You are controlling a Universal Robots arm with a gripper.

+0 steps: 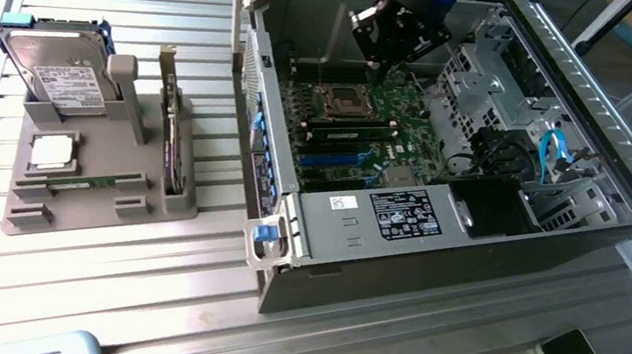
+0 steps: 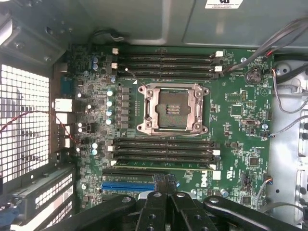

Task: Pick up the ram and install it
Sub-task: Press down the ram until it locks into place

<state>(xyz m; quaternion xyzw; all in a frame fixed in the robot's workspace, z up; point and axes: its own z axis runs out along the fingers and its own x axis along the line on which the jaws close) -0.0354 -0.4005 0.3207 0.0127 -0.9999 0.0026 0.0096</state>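
- The gripper (image 1: 385,61) hangs inside the open computer case (image 1: 605,110), above the motherboard (image 1: 351,132) near the CPU socket (image 1: 340,100); its fingers are pressed fully together with nothing between them.
- In the wrist view the closed fingertips (image 2: 164,185) sit over the board just beside the lower bank of memory slots (image 2: 163,151); a ram (image 2: 163,167) stick looks seated in the slot of that bank nearest the gripper, green edge showing along its length; in the exterior view it reads as a green strip (image 1: 356,131) below the socket.
- The upper bank of slots (image 2: 166,65) beyond the socket looks unfilled.
- On the grey holder tray (image 1: 93,180) at the exterior view's left, well apart from the case, stand a hard drive (image 1: 63,71) and an expansion card (image 1: 169,126); a second thin green stick (image 1: 98,182) lies in a groove there.
- Handling, as a judgement: the ram is light, stiff and thin, with fragile chips and contacts; it is best taken by the long bare edges near the middle, kept upright and square to the slot, since a tilted push could bend it or miss the latches.
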